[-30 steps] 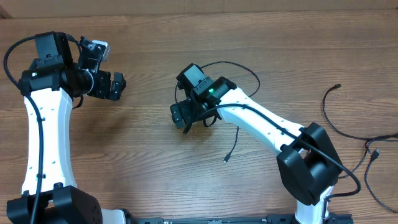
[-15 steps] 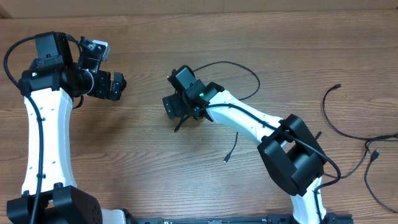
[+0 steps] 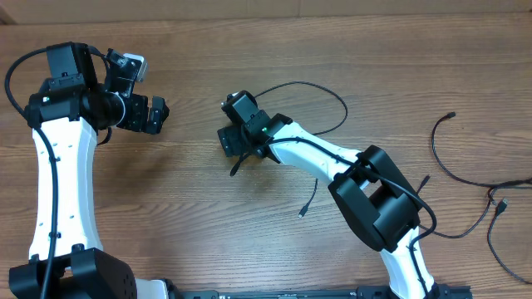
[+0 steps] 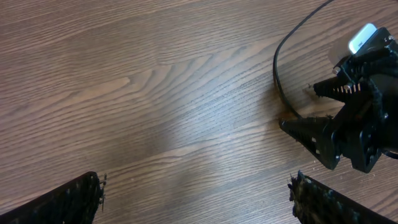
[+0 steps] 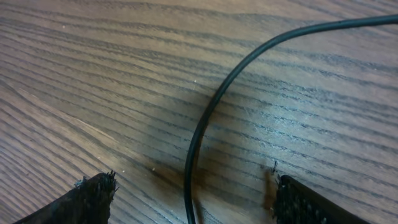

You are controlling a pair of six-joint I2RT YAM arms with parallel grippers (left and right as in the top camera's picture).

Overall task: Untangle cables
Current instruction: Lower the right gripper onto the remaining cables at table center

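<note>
A thin black cable [image 3: 337, 98] loops across the table's middle; one plug end [image 3: 302, 213] lies toward the front. My right gripper [image 3: 233, 143] is low over the cable's left part. In the right wrist view it [image 5: 193, 186] is open, and the cable [image 5: 208, 118] runs on the wood between its two fingers, untouched. My left gripper [image 3: 156, 115] is open and empty at the far left, apart from the cable. In the left wrist view it [image 4: 196, 186] is over bare wood, with the right gripper [image 4: 348, 130] and a cable strand [image 4: 278, 74] ahead.
More loose black cables lie at the right: one long curved strand [image 3: 453, 170] and another with a plug [image 3: 499, 208] by the right edge. The wooden table [image 3: 191, 216] is bare between the two arms. The right arm [image 3: 374, 199] spans the front right.
My right gripper has moved left and a little toward the back along the cable, and its arm has swung with it. The left arm has not moved.
</note>
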